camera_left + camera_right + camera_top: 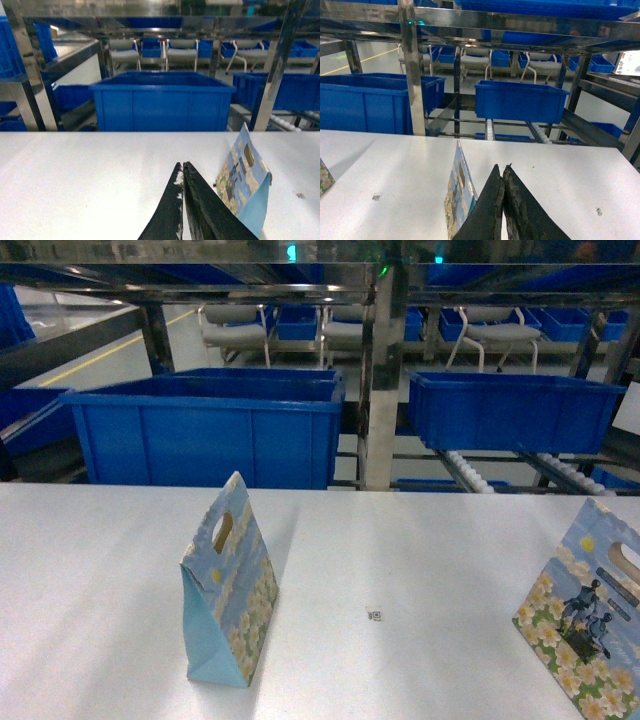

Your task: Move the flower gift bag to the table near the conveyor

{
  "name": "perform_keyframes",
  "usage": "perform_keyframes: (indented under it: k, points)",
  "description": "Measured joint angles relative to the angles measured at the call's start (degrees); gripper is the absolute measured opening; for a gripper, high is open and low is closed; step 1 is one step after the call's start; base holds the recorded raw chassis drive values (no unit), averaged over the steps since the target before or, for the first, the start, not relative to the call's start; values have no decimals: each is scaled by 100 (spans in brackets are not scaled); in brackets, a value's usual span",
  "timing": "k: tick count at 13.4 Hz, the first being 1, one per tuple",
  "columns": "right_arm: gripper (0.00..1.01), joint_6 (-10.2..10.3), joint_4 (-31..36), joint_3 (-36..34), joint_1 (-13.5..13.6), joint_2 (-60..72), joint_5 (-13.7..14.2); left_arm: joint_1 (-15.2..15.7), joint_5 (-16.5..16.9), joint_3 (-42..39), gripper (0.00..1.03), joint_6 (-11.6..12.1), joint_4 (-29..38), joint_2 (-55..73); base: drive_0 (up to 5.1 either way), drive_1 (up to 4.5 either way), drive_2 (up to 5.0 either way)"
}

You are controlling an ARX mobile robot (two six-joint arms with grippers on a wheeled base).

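Two flower gift bags stand upright on the white table [420,540]. One flower gift bag [228,585] is left of centre, with a pale blue side gusset and a cut-out handle. The other bag [590,625] stands at the right edge, partly cut off. Neither gripper shows in the head view. My left gripper [181,167] is shut and empty, with the first bag [243,177] just to its right. My right gripper [502,170] is shut and empty, the second bag [459,195] close on its left. The conveyor's white rollers [470,472] lie behind the table's far edge.
A large blue bin [210,425] and a second blue bin [510,410] sit on the steel rack beyond the table. A steel upright [380,380] stands between them. A small square marker [375,615] lies mid-table. Chairs stand far behind.
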Motion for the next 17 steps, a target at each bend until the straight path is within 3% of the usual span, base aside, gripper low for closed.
perform_keyframes:
  k: [6,8,9,13,14,15,16,17]
  points:
    - [2,0,-4,0,0,0,-4,4,0,0,3,-2,-133,-365,0,0,0]
    - [7,-2,-4,0,0,0,-4,4,0,0,25,-2,-136,-365,0,0,0]
    - [22,0,-4,0,0,0,-4,4,0,0,39,-2,-133,-365,0,0,0]
    - [60,0,-4,0,0,0,-4,4,0,0,77,-2,-133,-365,0,0,0]
    - [77,0,-4,0,0,0,-4,4,0,0,93,0,-133,-365,0,0,0]
    - [91,0,-4,0,0,0,-4,4,0,0,99,0,-133,-365,0,0,0]
    - [100,4,-4,0,0,0,-4,4,0,0,98,0,-136,-365,0,0,0]
    - [97,2,-4,0,0,0,-4,4,0,0,98,0,-133,-365,0,0,0]
